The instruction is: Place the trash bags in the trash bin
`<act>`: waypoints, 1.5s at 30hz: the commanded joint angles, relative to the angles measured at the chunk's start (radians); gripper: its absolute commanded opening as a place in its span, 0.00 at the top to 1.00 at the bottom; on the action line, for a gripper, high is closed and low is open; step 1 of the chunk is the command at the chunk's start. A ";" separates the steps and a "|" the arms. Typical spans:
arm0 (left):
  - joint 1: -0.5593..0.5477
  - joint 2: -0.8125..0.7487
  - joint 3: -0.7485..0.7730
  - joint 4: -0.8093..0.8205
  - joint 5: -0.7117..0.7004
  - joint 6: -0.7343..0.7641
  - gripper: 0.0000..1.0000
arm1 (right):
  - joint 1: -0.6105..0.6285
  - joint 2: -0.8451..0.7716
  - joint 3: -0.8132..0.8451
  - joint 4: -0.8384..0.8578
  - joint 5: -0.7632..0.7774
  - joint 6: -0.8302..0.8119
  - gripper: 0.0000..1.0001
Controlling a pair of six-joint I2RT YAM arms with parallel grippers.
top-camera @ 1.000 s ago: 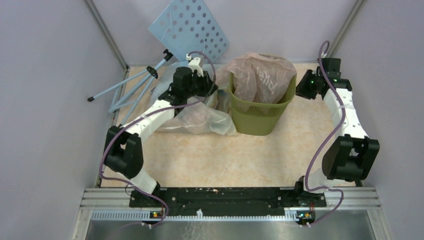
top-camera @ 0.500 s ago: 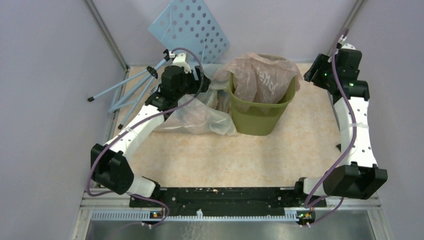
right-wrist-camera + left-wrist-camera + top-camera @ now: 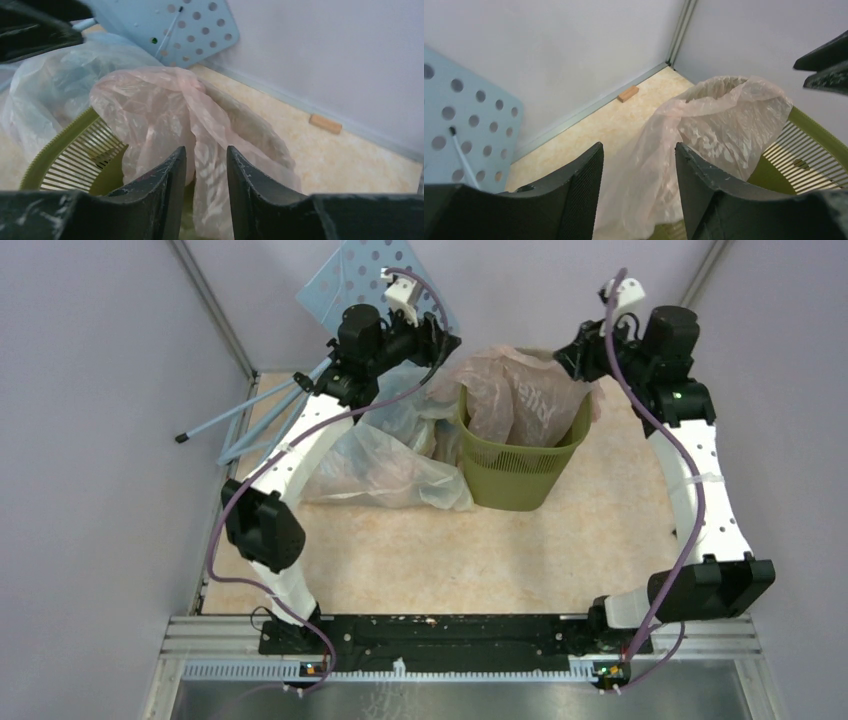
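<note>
Bag drapes bin; left pincer, right pincer parted.

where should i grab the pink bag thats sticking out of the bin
Grip the raised, bunched fold at the top of the pink bag, coming down from above. It stands higher than the trash bin rim, so it can be pinched without touching the mesh.
</note>
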 commanded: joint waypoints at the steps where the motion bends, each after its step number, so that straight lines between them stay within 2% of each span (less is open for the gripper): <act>1: 0.000 0.120 0.182 0.027 0.110 -0.009 0.42 | 0.110 0.067 0.073 0.073 0.030 -0.217 0.65; 5: -0.001 0.233 0.323 0.009 0.139 -0.034 0.44 | 0.157 0.158 0.166 -0.018 0.075 -0.365 0.63; 9: 0.000 0.298 0.373 0.010 0.147 -0.044 0.43 | 0.168 0.233 0.251 -0.078 0.112 -0.435 0.61; 13: 0.001 0.333 0.377 0.022 0.164 -0.061 0.42 | 0.197 0.264 0.245 -0.063 0.143 -0.484 0.62; 20: 0.003 0.354 0.376 0.009 0.174 -0.089 0.43 | 0.228 0.278 0.217 -0.052 0.079 -0.485 0.62; 31: 0.002 0.345 0.318 0.028 0.203 -0.128 0.44 | 0.257 0.331 0.236 -0.046 0.157 -0.479 0.67; 33: 0.002 0.350 0.319 0.029 0.202 -0.132 0.44 | 0.261 0.338 0.241 -0.049 0.157 -0.478 0.73; 35: 0.002 0.352 0.319 0.032 0.205 -0.138 0.44 | 0.264 0.342 0.244 -0.050 0.156 -0.474 0.83; 37: 0.002 0.352 0.319 0.032 0.208 -0.141 0.44 | 0.268 0.344 0.251 -0.058 0.152 -0.471 0.99; 41: 0.002 0.348 0.318 0.032 0.206 -0.144 0.44 | 0.271 0.320 0.264 -0.102 0.101 -0.456 1.00; 45: 0.002 0.347 0.323 0.032 0.197 -0.148 0.43 | 0.271 0.229 0.180 -0.083 0.012 -0.424 1.00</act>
